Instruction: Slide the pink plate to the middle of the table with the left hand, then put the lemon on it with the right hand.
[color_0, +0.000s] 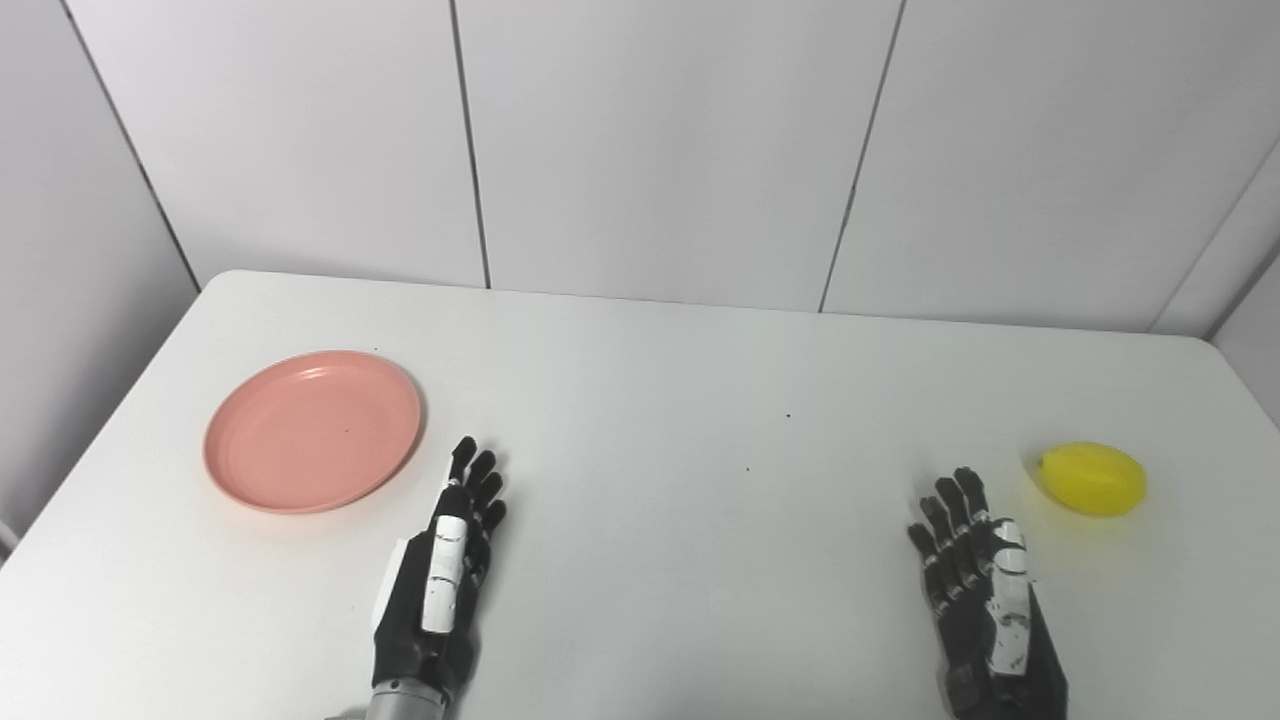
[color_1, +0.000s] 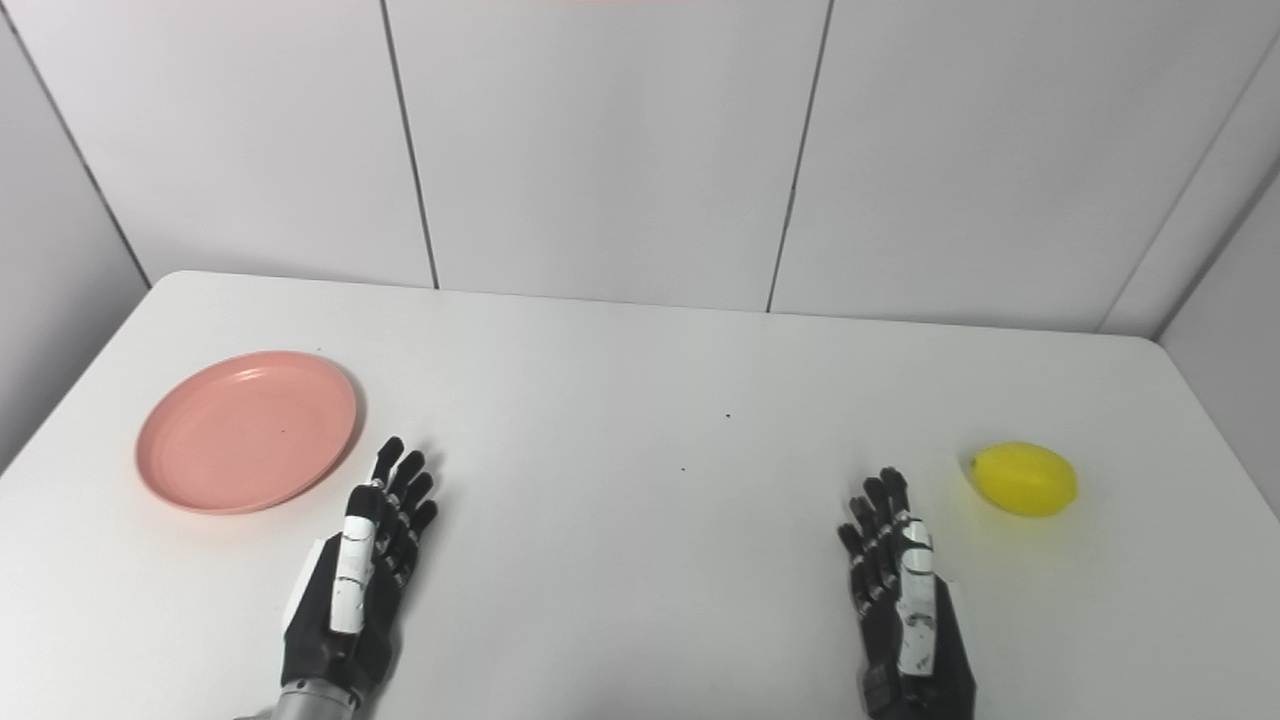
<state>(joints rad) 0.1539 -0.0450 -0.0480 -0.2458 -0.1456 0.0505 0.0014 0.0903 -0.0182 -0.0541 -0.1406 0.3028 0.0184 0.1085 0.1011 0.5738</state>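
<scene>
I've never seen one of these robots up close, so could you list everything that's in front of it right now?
plate: one, pink, on the left side of the table, holding nothing
lemon: one, yellow, on the right side of the table
table: one, white, fills the lower part of the view
wall panels: several, white, behind the table
left hand: one, black and white, open, just right of the plate, not touching it
right hand: one, black and white, open, near the lemon, not touching it
</scene>
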